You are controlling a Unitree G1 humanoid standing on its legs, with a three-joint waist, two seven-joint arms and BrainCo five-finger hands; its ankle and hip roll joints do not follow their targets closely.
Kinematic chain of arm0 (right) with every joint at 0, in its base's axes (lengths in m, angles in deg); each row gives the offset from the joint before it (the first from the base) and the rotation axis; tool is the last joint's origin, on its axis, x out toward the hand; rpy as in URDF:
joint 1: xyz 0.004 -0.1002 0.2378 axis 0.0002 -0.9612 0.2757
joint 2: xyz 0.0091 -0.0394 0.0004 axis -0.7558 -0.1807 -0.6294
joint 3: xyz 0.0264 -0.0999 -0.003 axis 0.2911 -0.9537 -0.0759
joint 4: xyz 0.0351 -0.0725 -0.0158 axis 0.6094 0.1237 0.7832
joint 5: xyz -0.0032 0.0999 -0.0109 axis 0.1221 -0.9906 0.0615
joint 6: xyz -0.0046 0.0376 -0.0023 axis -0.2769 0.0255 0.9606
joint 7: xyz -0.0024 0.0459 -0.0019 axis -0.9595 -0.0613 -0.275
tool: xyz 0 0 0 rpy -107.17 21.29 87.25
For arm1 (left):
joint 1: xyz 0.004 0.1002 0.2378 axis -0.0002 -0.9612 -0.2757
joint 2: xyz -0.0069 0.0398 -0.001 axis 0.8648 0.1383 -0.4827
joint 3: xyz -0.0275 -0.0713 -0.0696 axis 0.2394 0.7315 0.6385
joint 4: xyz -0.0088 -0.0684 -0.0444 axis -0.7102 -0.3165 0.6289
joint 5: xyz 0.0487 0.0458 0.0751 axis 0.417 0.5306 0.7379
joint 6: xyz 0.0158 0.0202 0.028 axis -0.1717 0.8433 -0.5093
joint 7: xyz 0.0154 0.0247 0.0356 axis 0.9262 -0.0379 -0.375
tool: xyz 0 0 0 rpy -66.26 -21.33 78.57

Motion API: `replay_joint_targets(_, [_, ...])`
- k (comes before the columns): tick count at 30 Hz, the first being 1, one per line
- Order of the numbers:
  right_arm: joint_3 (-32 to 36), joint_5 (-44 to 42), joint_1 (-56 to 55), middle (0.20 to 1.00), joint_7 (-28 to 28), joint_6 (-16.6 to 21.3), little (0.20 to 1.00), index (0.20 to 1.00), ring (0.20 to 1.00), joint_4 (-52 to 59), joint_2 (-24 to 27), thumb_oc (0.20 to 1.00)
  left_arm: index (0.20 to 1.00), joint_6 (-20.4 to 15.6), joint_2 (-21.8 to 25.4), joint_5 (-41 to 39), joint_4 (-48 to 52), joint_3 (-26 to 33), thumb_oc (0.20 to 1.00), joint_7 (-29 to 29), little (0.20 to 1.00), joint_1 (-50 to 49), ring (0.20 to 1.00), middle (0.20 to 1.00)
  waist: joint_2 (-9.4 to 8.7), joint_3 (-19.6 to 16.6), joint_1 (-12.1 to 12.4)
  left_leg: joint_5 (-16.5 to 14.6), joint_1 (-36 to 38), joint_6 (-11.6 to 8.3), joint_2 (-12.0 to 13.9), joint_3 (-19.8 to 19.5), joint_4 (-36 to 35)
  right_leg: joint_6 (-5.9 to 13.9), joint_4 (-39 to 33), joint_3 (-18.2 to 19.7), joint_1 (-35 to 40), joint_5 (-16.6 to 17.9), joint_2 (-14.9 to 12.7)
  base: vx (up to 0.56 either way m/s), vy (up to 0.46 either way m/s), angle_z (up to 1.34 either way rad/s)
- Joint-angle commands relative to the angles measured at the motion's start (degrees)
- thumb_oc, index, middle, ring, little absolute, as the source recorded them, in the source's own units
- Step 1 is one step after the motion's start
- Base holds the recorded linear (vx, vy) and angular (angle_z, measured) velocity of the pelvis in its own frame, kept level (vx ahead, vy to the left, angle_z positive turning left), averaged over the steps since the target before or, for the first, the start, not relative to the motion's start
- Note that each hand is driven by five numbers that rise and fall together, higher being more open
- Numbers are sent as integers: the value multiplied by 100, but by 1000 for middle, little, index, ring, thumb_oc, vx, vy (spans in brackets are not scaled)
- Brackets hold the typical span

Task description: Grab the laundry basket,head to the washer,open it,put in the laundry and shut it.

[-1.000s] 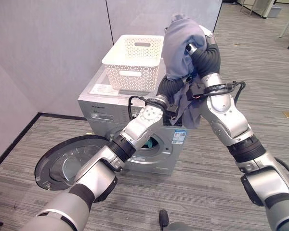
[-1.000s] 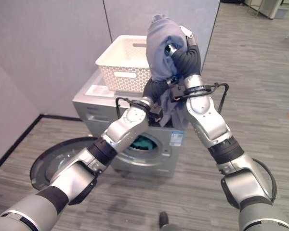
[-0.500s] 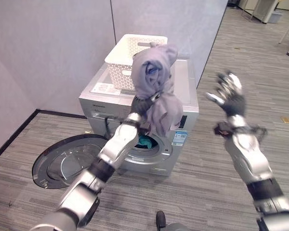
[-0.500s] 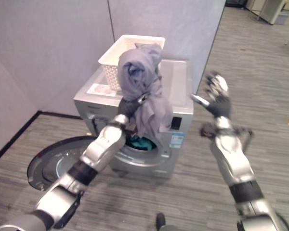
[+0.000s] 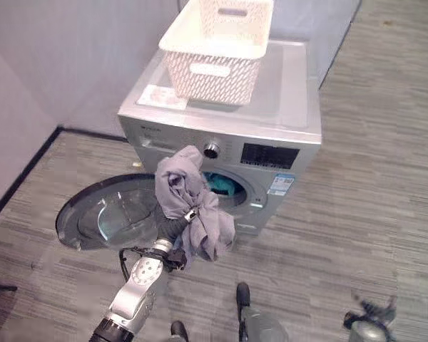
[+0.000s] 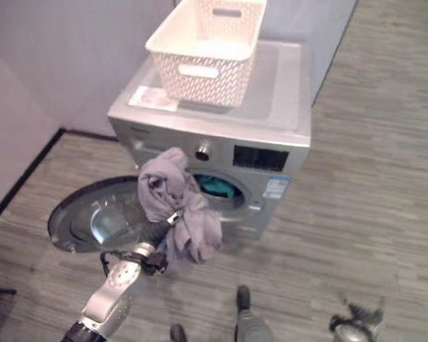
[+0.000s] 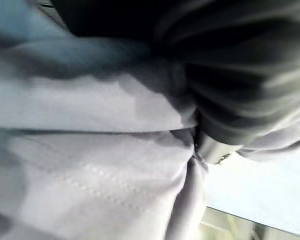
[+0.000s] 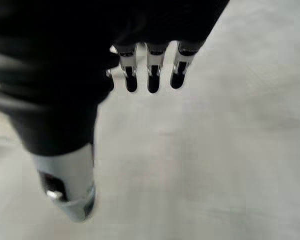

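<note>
A grey garment (image 5: 189, 203) hangs bunched over my left hand (image 5: 190, 215), whose fingers are curled into it; the bundle is held low in front of the washer's round opening (image 5: 225, 187). In the left wrist view the grey cloth (image 7: 90, 165) lies against a silver finger (image 7: 210, 150). A teal cloth (image 5: 217, 184) lies inside the drum. The washer (image 5: 271, 153) has its door (image 5: 107, 214) swung fully open to the left. The white laundry basket (image 5: 217, 39) stands on the washer's top. My right hand (image 5: 371, 324) hangs low at the right, fingers relaxed (image 8: 152, 75) and holding nothing.
Grey partition walls (image 5: 64, 64) stand behind and to the left of the washer. Striped carpet floor (image 5: 371, 199) stretches to the right and in front.
The camera has tipped down. My left hand has brought the grey garment down from above the washer top to in front of the opening. My right hand has dropped to the lower right.
</note>
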Motion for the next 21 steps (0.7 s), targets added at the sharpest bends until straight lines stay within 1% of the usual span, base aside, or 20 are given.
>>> replay_joint_targets(1, [24, -743, 534, 1000, 311, 448, 1000, 1000, 1000, 272, 242, 1000, 200, -364, 11, -61, 413, -1, 200, 250, 200, 761, 200, 200, 24, 61, 56, -786, -460, 452, -90, -707, 750, 514, 479, -432, 654, -1103, -764, -76, 228, 16])
replay_joint_targets(2, [-1, -840, 552, 1000, 377, 463, 1000, 1000, 1000, 241, 212, 1000, 200, -343, -4, -96, 360, -88, 200, 262, 200, 811, 200, 200, 56, 144, 48, -831, -576, 523, -168, -799, 889, 502, 796, -378, 512, -1194, -843, -118, 238, 24])
replay_joint_targets(3, [-97, -899, 589, 1000, 406, 480, 1000, 1000, 1000, 385, 189, 1000, 200, -338, 1, -105, 321, -139, 200, 230, 200, 876, 200, 200, 81, 286, 7, -905, -683, 606, -249, -876, 1031, 473, 1221, -214, 274, -1240, -901, -133, 212, 30])
replay_joint_targets(4, [-172, -937, 611, 1000, 431, 498, 1000, 1000, 1000, 465, 154, 1000, 200, -342, -4, -103, 258, -181, 200, 206, 200, 928, 200, 200, 92, 401, -14, -961, -795, 642, -298, -906, 1200, 455, 1502, -58, 81, -1249, -923, -214, 210, 43])
replay_joint_targets(5, [-404, -1076, 822, 1000, 447, 524, 1000, 1000, 1000, 477, 80, 1000, 200, -401, -59, -83, 125, -282, 200, 116, 200, 1109, 200, 200, 144, 665, -56, -1090, -1068, 700, -423, -947, 1506, 423, 1607, 284, -281, -1111, -963, -191, 110, 36])
replay_joint_targets(6, [-531, -1191, 1099, 1000, 392, 546, 1000, 1000, 1000, 514, 71, 1000, 200, -471, -114, -71, 18, -282, 200, 42, 200, 1256, 200, 200, 165, 829, -63, -1228, -1275, 708, -407, -925, 1696, 455, 1209, 491, -621, -748, -1072, -133, 6, 21])
replay_joint_targets(7, [-578, -1210, 1177, 1000, 367, 535, 1000, 1000, 1000, 554, 54, 1000, 200, -473, -152, -53, -59, -272, 200, -1, 200, 1306, 200, 200, 153, 893, -70, -1265, -1293, 668, -363, -922, 1736, 471, 938, 508, -784, -657, -1150, 9, -112, -9])
replay_joint_targets(9, [-628, -1225, 1238, 1000, 291, 530, 1000, 1000, 1000, 581, 45, 1000, 200, -476, -258, 13, -205, -301, 200, -71, 200, 1454, 200, 200, 127, 1006, -84, -1358, -1355, 586, -277, -1015, 1888, 503, 511, 566, -934, -595, -1181, 106, -165, -35])
replay_joint_targets(10, [-624, -1179, 1183, 1000, 289, 514, 1000, 1000, 1000, 641, 43, 1000, 200, -480, -294, 49, -270, -309, 200, -78, 200, 1537, 200, 200, 78, 1014, -61, -1421, -1394, 533, -276, -1061, 2001, 535, 344, 537, -822, -609, -1206, 111, -189, -37])
replay_joint_targets(11, [-645, -1145, 1136, 1000, 287, 519, 1000, 1000, 1000, 695, 21, 1000, 200, -501, -365, 69, -345, -347, 200, -108, 200, 1603, 200, 200, 1, 1070, -61, -1472, -1452, 499, -320, -1121, 2123, 596, 273, 492, -764, -497, -1254, 102, -209, -15])
replay_joint_targets(12, [-671, -1117, 1127, 1000, 302, 503, 1000, 1000, 1000, 727, 9, 1000, 200, -514, -406, 105, -385, -352, 200, -142, 200, 1653, 200, 200, -75, 1096, -77, -1481, -1527, 449, -301, -1151, 2250, 651, 288, 396, -762, -395, -1279, 69, -228, 16])
replay_joint_targets(13, [-712, -1108, 1156, 1000, 282, 509, 1000, 1000, 1000, 726, 1, 1000, 200, -513, -443, 113, -406, -380, 200, -191, 200, 1679, 200, 200, -131, 1115, -107, -1462, -1568, 412, -229, -1170, 2282, 668, 366, 290, -839, -305, -1251, 91, -283, 49])
replay_joint_targets(14, [-756, -1131, 1221, 1000, 233, 528, 1000, 1000, 1000, 692, -29, 1000, 200, -504, -501, 91, -453, -411, 200, -260, 200, 1714, 200, 200, -173, 1134, -99, -1388, -1596, 348, -118, -1201, 2239, 671, 477, 162, -908, -292, -1195, 75, -299, 57])
replay_joint_targets(16, [-829, -1211, 1366, 1000, 215, 569, 1000, 1000, 1000, 450, -51, 1000, 200, -524, -668, 52, -654, -481, 200, -386, 200, 1883, 200, 200, -192, 1180, -102, -1217, -1651, 216, 86, -1285, 2064, 633, 617, -70, -973, -366, -1109, 62, -337, 36])
replay_joint_targets(17, [-898, -1202, 1447, 1000, 154, 589, 1000, 1000, 1000, 319, -15, 1000, 200, -549, -806, -24, -758, -500, 200, -460, 200, 2019, 200, 200, -208, 1240, -139, -1031, -1670, 76, 270, -1333, 1797, 596, 666, -216, -1037, -432, -1014, 38, -329, 17])
replay_joint_targets(18, [-963, -1167, 1458, 1000, 137, 586, 1000, 1000, 1000, 345, 0, 1000, 200, -559, -832, -27, -783, -491, 200, -509, 200, 2078, 200, 200, -231, 1277, -155, -958, -1696, 19, 347, -1345, 1682, 581, 676, -280, -1083, -463, -967, 16, -233, 11])
replay_joint_targets(19, [-965, -1166, 1465, 1000, 135, 587, 1000, 1000, 1000, 343, 1, 1000, 200, -561, -834, -27, -789, -487, 200, -510, 200, 2086, 200, 200, -223, 1271, -167, -941, -1697, 11, 355, -1354, 1655, 574, 681, -292, -1092, -468, -961, 13, -199, 10])
replay_joint_targets(20, [-1072, -1104, 1477, 1000, 108, 605, 1000, 1000, 1000, 391, 16, 1000, 200, -585, -915, 0, -898, -482, 200, -608, 200, 2255, 200, 200, -237, 1347, -197, -814, -1728, -84, 531, -1386, 1418, 517, 748, -335, -1192, -573, -834, 2, -132, 5])
replay_joint_targets(21, [-1071, -1104, 1483, 1000, 108, 605, 1000, 1000, 1000, 390, 16, 1000, 200, -587, -915, 0, -902, -480, 200, -608, 200, 2263, 200, 200, -249, 1337, -209, -781, -1749, -82, 512, -1390, 1401, 514, 739, -335, -1213, -553, -851, 10, -217, 1])
